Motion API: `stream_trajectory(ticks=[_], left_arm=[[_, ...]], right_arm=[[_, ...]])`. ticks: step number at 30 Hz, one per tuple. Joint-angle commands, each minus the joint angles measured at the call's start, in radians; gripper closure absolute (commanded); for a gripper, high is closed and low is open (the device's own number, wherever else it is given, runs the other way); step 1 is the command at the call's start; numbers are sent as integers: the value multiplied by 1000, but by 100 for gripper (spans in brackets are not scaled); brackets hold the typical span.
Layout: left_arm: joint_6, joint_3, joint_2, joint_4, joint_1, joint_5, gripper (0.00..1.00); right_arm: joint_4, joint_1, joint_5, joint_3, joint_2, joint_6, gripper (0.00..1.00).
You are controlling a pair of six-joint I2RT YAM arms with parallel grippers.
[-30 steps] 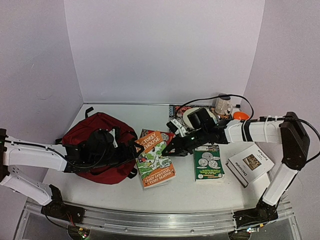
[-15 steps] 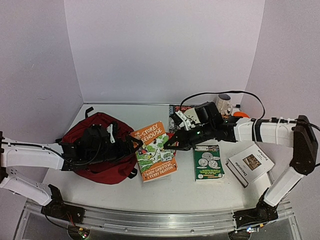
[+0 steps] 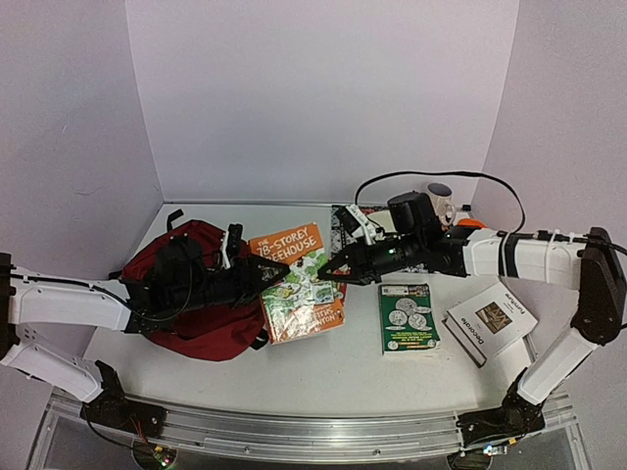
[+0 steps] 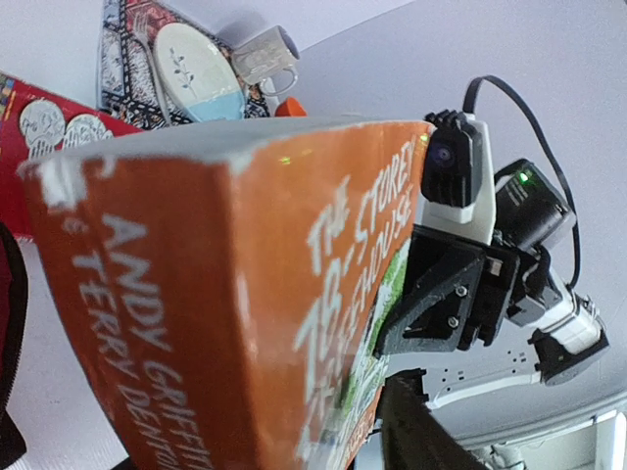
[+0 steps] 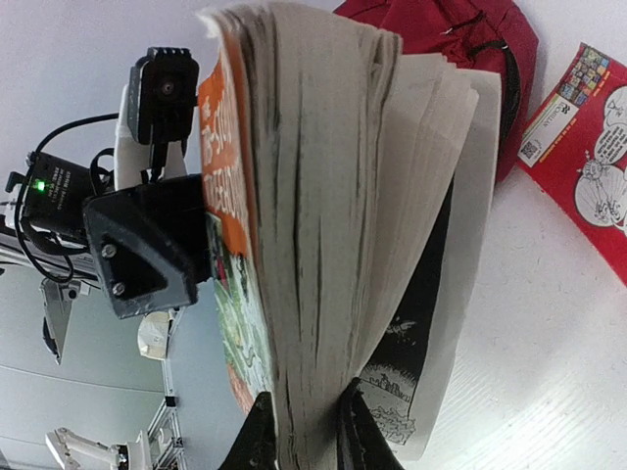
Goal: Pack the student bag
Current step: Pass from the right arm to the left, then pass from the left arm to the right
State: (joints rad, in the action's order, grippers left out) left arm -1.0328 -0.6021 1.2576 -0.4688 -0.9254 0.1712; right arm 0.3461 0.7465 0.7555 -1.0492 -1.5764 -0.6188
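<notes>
The dark red student bag (image 3: 181, 294) lies at the left of the table, partly under my left arm, and shows in the right wrist view (image 5: 441, 29). An orange book, "The 78-Storey Treehouse" (image 3: 297, 279), hangs tilted above the table between both grippers. My left gripper (image 3: 268, 280) holds its spine edge. In the left wrist view the book (image 4: 225, 294) fills much of the frame and only one finger (image 4: 426, 431) shows. My right gripper (image 3: 331, 275) is shut on the page block (image 5: 323, 245). Its fingers (image 5: 257, 431) straddle the pages, while the last pages and back cover hang loose.
A green book (image 3: 409, 318) and a white book (image 3: 490, 321) lie at the right. A red book (image 5: 588, 137) lies under the lifted one. A plate (image 4: 191, 69), a mug (image 4: 265, 54) and a patterned placemat (image 4: 132, 39) sit at the back.
The orange book has come up off the table and tilted more upright. Both grippers rose with it and moved slightly toward the back.
</notes>
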Motion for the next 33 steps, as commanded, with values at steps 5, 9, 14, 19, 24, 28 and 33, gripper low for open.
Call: stream_trajectory(ticks=[5,9,14,19,24,28,33], left_arm=[[-86,41,-58,-217,2,30,84],[-114,60,-81,-228,4,-25,100],[-143,85,-127,-237,11,-129,100],[-158,91,-161,-244,19,-247,100],[-164,85,-176,-257,22,-367,100],[-186,78,-180,-271,22,-451,100],[-218,66,-161,-307,21,-515,100]], right_arm=[[111,-4,19,-50,-15,-20,92],[112,-4,-28,-49,1,-41,78],[116,0,-127,-16,45,-85,40],[182,11,-230,75,111,-175,10],[318,44,-349,176,167,-314,2],[517,75,-422,289,181,-435,2],[704,130,-462,329,146,-499,2]])
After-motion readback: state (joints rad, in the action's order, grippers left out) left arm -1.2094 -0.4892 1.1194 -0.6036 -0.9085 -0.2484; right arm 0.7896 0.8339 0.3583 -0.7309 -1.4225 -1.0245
